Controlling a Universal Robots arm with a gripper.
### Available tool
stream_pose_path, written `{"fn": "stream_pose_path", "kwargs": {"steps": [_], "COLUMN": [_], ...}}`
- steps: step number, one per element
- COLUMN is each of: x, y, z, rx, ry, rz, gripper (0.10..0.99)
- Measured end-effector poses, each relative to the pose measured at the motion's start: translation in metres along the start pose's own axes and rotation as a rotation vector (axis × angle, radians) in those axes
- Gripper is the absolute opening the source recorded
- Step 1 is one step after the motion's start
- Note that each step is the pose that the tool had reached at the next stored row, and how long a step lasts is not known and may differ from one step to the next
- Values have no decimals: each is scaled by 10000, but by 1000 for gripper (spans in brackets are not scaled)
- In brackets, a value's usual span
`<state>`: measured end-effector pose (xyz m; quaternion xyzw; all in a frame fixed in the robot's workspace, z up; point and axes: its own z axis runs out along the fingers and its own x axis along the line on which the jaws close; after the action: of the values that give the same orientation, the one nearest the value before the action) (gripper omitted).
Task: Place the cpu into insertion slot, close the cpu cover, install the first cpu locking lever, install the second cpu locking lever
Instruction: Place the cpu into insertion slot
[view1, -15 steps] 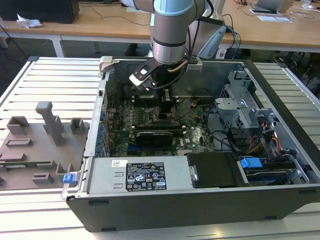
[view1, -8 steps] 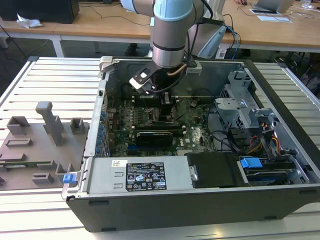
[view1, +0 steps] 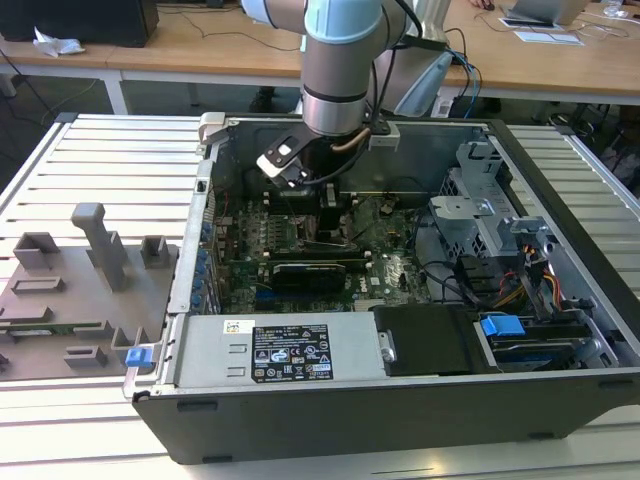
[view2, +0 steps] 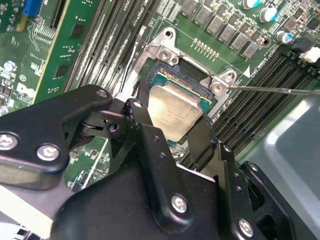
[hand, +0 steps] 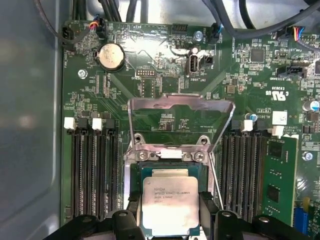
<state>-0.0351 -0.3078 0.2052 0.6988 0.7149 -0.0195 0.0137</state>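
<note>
Robot arm (view1: 340, 70) inside open computer case (view1: 400, 405), above green motherboard (view1: 392, 270), slatted table (view1: 110, 165) beneath

1. Exterior view: bright, even light from overhead; slatted table (view1: 110, 160) pale, nearly washed out; inside of the computer case (view1: 470, 140) dimmer; the arm (view1: 340, 70) throws shade on the motherboard (view1: 395, 270) beneath it.
2. First wrist view: board evenly lit, no hard shadows; white glare on the raised cpu cover (hand: 150, 103); soft sheen on the cpu (hand: 169, 207); grey case wall beside the board's edge hazy, featureless.
3. Second wrist view: cpu top (view2: 175, 112) shines brightest; the gripper (view2: 167, 120) has a black housing near the lens, with dull highlights on its edges; case metal past the board's edge blurred.
</note>
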Motion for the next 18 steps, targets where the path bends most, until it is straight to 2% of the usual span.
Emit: {"fn": "stream_pose_path", "kwargs": {"steps": [8,18], "x": [-1,0], "y": [-1,5], "z": [50,70], "rx": [8,8], "ry": [0,1], "rz": [160,159], "gripper": [545,545]}}
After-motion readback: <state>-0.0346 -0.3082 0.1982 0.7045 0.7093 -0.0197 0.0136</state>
